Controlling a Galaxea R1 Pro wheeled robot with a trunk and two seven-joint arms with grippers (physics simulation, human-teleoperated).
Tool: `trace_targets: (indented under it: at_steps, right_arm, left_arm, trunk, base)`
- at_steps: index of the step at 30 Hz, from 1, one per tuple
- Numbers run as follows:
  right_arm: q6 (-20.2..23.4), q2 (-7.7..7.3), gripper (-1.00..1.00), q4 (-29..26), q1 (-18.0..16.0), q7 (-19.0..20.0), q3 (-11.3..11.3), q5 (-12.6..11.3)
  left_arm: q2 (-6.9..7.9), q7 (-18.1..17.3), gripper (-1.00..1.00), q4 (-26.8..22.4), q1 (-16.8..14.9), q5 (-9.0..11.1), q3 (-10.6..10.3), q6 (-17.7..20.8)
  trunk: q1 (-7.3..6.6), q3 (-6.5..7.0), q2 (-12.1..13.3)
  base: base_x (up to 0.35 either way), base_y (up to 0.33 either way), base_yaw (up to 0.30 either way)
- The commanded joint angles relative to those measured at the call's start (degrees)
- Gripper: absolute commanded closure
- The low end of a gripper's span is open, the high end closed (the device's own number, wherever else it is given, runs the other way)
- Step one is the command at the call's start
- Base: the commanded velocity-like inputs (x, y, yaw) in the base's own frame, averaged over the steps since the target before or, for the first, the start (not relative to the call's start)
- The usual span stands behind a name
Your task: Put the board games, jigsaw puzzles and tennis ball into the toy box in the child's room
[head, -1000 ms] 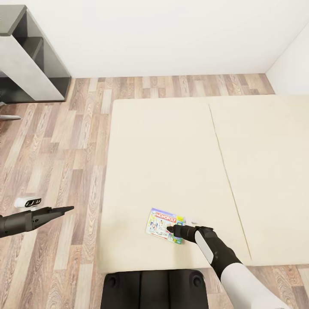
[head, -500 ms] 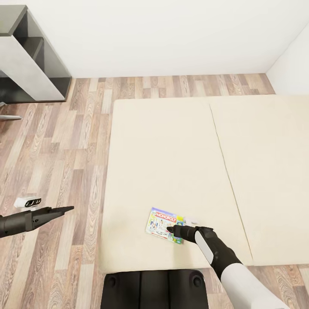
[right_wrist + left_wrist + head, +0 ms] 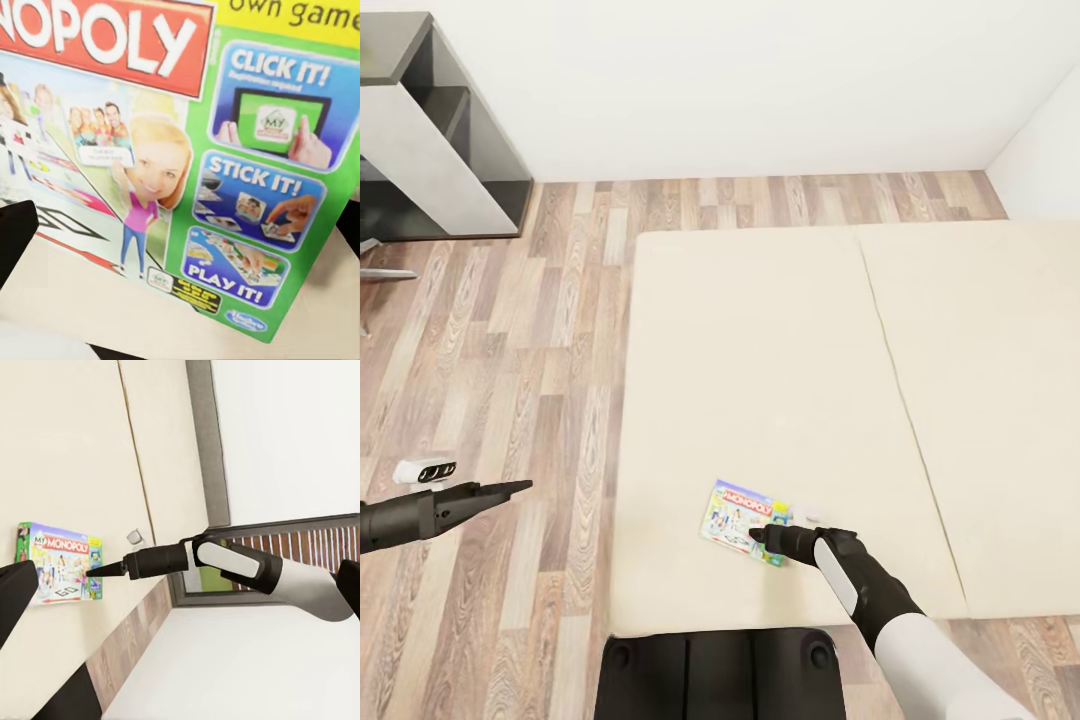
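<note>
Monopoly board game (image 3: 742, 516) flat on the bed (image 3: 760, 350), near its front edge. Right end effector (image 3: 760, 537) at its corner, opening impossible to tell; left end effector (image 3: 515, 487) open. Slide under the edge, then clamp squarely

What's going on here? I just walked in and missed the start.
The robot's right end effector is down at the near corner of the Monopoly board game, which lies flat on the bed; whether it has a grip is unclear. The left end effector hangs empty over the wood floor.
</note>
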Motion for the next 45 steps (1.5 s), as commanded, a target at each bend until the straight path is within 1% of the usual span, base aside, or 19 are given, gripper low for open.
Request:
trace_targets:
  at_steps: [1,14,24,45]
  right_arm:
    - [0.3,0.0,-1.0,-0.1,0.0,0.0,0.0,0.0]
    - [0.3,0.0,-1.0,-0.1,0.0,0.0,0.0,0.0]
    - [0.3,0.02,-1.0,0.0,0.0,0.0,0.0,0.0]
    - [0.3,0.09,-1.0,-0.1,-0.1,0.0,0.0,0.0]
  left_arm:
    - [0.03,-0.2,-1.0,0.0,0.0,0.0,0.0,0.6]
    - [0.03,-0.2,-1.0,0.0,0.0,0.0,0.0,0.6]
    - [0.03,-0.2,-1.0,0.0,0.0,0.0,0.0,0.6]
    - [0.03,-0.2,-1.0,0.0,0.0,0.0,0.0,0.6]
  trunk:
    - [0.03,-0.06,-0.1]
    - [0.03,-0.06,-0.1]
    - [0.03,-0.06,-0.1]
    - [0.03,-0.06,-0.1]
  base:
    - [0.0,0.189,0.0]
    - [0.0,0.12,0.0]
    - [-0.02,0.192,0.0]
    - [-0.002,0.014,0.0]
